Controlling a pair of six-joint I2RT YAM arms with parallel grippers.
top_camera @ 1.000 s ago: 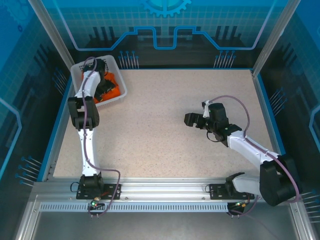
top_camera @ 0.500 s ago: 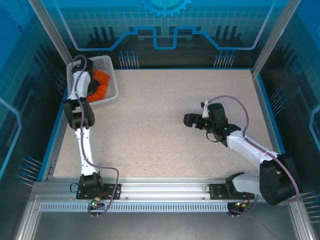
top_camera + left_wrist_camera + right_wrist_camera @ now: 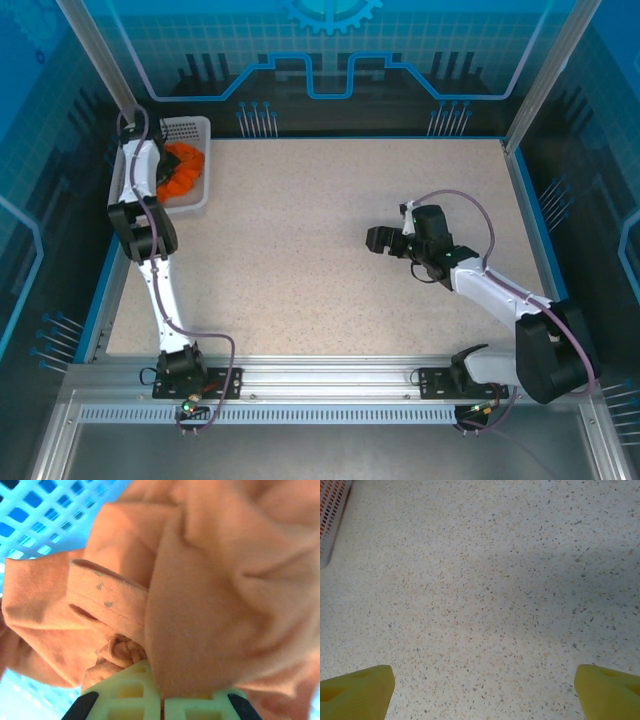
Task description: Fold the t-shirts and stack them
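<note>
Stage: very start; pick-up from the basket, no folding begun.
t-shirts (image 3: 185,163): bunched orange heap lying in the white basket (image 3: 196,128), at the far left corner of the counter (image 3: 320,230). How many pieces there are, cannot tell.
Left claw (image 3: 162,700): down in the basket, clenched on a fold of the orange cloth. In the wrist view the fabric is pinched between the two pads and bulges out beyond them.
Right claw (image 3: 482,690): spread wide, grasping nothing. It hovers over bare counter right of centre, well apart from the basket.
Done: a grip on the cloth, by the look of it. No shirt out on the counter, no fold, no stack.
Remaining: lift a shirt out, spread it flat, fold; repeat for any others; stack.
Estimate: only a small fraction of the job complete.
</note>
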